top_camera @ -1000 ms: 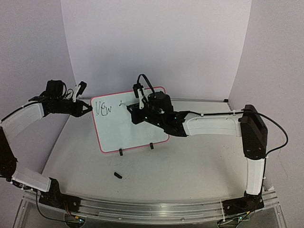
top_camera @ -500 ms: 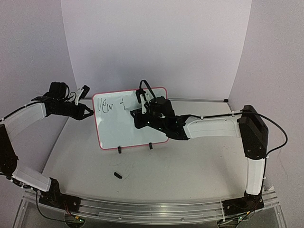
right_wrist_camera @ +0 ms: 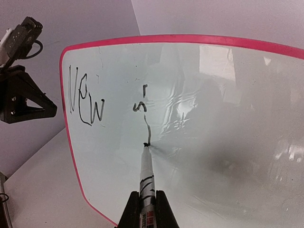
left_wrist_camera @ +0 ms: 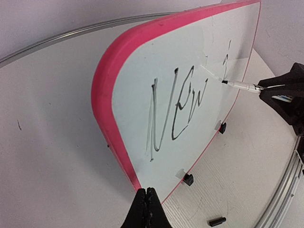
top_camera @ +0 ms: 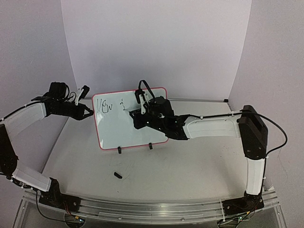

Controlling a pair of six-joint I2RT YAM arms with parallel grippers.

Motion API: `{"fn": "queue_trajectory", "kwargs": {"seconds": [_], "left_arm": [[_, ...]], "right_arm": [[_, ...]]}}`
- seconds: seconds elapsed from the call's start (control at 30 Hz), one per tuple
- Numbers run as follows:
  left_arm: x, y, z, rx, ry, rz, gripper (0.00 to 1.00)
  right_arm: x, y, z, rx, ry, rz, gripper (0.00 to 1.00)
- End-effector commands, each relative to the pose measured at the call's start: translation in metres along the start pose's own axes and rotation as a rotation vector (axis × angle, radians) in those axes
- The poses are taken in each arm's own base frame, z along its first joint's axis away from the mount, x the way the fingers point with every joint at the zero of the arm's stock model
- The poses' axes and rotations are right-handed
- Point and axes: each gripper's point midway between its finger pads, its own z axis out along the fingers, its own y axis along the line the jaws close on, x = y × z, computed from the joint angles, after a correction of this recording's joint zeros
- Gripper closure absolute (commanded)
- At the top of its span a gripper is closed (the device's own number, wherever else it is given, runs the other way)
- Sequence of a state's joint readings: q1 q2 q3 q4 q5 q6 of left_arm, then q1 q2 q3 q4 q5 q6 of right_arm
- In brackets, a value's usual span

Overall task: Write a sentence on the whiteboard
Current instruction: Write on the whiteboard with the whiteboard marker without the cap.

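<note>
Black stub [top_camera: 117, 175] before whiteboard [top_camera: 118, 134]; right claw [right_wrist_camera: 147, 195] tight on marker [right_wrist_camera: 146, 168], left claw [left_wrist_camera: 146, 194] closed, empty.

Site was a robotics lab test cell, not a lived-in room. Plain white backdrop panels [top_camera: 156, 42] enclosed a bare white tabletop [top_camera: 190, 166]. My left arm [top_camera: 26, 118] and right arm [top_camera: 211, 127] stood bolted to an aluminium rail [top_camera: 152, 209], with a black cable [top_camera: 280, 137] trailing loose.

From above, the right arm [top_camera: 209, 127] hides part of the whiteboard [top_camera: 114, 130]. The marker [right_wrist_camera: 146, 175] runs off the right wrist view's bottom edge.
</note>
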State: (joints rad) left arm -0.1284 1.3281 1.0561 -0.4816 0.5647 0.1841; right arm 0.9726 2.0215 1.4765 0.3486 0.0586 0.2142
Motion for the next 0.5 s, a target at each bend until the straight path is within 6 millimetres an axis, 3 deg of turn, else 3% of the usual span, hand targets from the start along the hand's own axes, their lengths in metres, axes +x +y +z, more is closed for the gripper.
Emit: {"fn": "queue_trajectory", "kwargs": {"seconds": [0.0,0.2,0.3,0.47], "left_arm": [[-0.009,-0.004,-0.004,0.015,-0.025,0.015,1.0],[-0.02,-0.005,-0.018,-0.002,-0.07,0.005,0.88],[-0.025,-0.007,-0.026,-0.001,-0.099,0.005,0.72],[-0.034,-0.009,-0.034,0.005,-0.143,-0.004,0.52]], "right_arm": [[-0.023,0.013,0.003,-0.035,-0.054,0.007,1.0],[-0.051,0.035,-0.018,-0.153,-0.112,0.026,1.0],[-0.069,0.039,-0.038,-0.181,-0.152,0.042,1.0],[-0.078,0.033,-0.053,-0.154,-0.167,0.034,1.0]]}}
